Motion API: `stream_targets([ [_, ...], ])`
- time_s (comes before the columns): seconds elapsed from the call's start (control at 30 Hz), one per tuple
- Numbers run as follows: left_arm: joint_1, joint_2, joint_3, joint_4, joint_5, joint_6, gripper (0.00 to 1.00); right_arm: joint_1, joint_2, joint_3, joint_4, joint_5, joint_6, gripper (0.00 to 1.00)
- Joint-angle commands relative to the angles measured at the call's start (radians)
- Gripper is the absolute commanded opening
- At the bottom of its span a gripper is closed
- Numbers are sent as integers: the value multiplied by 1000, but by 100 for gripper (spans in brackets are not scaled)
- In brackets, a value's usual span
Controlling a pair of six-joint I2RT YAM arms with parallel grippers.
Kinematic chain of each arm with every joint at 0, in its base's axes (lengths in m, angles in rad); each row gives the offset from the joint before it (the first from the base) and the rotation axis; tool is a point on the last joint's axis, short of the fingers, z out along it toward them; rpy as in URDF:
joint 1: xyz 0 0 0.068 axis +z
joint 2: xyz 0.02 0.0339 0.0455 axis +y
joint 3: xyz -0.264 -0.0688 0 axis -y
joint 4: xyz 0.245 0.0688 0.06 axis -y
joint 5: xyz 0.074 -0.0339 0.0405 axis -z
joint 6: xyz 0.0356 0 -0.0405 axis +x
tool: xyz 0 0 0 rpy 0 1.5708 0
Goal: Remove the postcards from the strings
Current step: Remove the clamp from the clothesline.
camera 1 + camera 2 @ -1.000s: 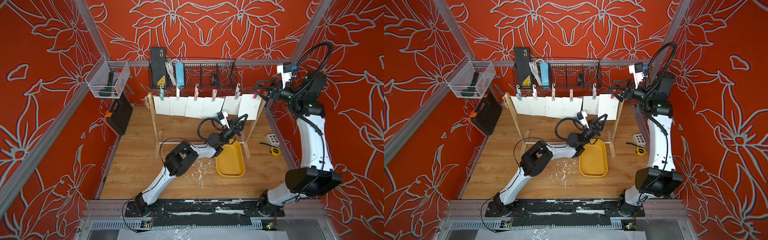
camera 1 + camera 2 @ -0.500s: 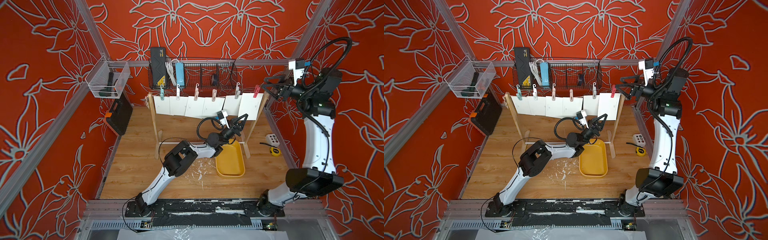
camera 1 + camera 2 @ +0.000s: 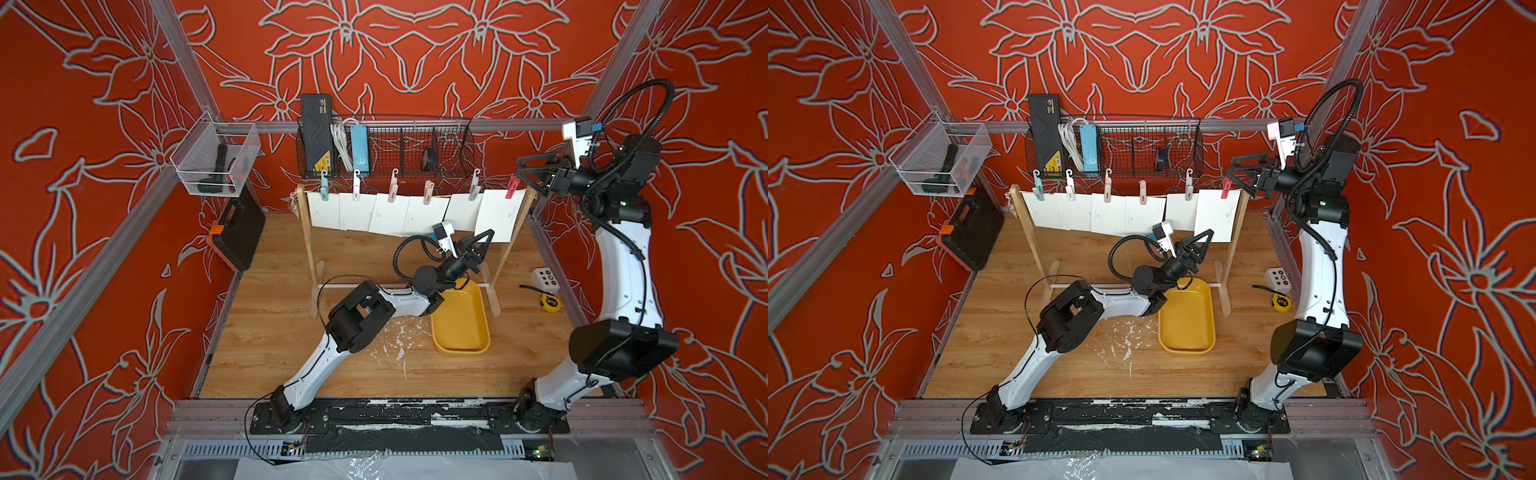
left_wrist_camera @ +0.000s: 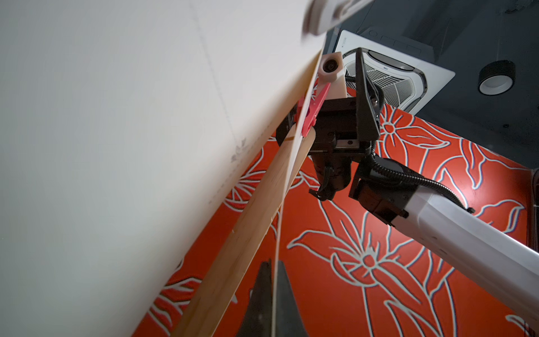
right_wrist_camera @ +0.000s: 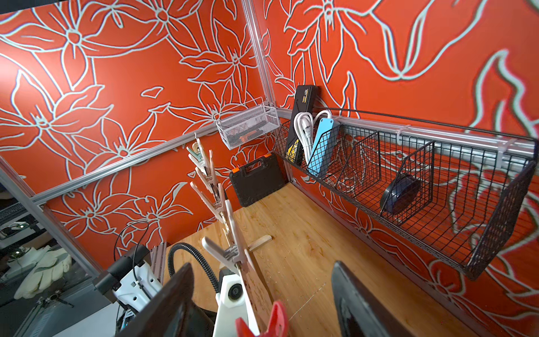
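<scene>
Six white postcards (image 3: 395, 214) hung pegged between wooden posts (image 3: 309, 253). Left gripper (image 3: 487, 236) was clamped on the end postcard (image 3: 500, 214) at its lower edge; right gripper (image 3: 518, 172) jaws stood wide apart around its red peg (image 3: 512, 183).

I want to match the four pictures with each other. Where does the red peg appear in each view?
In a top view: the red peg, last at the row's right end, by the post.
In a top view: the same place.
Left wrist: at the post's top.
Right wrist: nearest the camera, inside the right gripper.
Shared landmark: that gripper, open, one jaw each side of the peg.
</scene>
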Motion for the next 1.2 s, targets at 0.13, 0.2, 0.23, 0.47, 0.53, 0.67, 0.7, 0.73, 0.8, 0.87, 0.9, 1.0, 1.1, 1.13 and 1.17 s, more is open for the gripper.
stream_targets([
  [0.13,26,-17,17,108,-3,-28,0,16,26,15,35,-65,23,72],
  [0.2,29,-12,29,104,0,-36,0,16,30,15,45,-76,35,70],
  [0.23,30,-11,36,102,1,-36,0,16,30,14,48,-78,36,69],
  [0.47,38,-1,67,104,6,-78,0,7,5,-22,80,-86,40,74],
  [0.53,38,0,71,106,9,-82,0,3,1,-26,80,-84,36,73],
  [0.67,37,0,73,106,12,-83,0,2,-3,-29,82,-81,33,67],
  [0.7,38,0,71,106,11,-83,0,1,-2,-28,83,-83,33,65],
  [0.73,38,0,71,106,11,-85,0,2,-1,-27,85,-83,33,64],
  [0.8,38,1,73,106,10,-92,0,3,3,-24,88,-89,35,59],
  [0.87,37,4,74,108,9,-96,0,3,4,-26,94,-89,39,58],
  [0.9,38,5,74,108,7,-99,0,4,4,-27,100,-93,42,55],
  [1.0,38,6,77,111,9,-104,0,5,8,-29,126,-98,64,49],
  [1.1,38,5,80,111,13,-106,0,10,11,-28,150,-102,87,44],
  [1.13,38,5,82,112,11,-108,0,11,11,-27,152,-104,87,42],
  [1.17,38,5,83,112,12,-109,0,12,13,-29,152,-105,87,41],
])
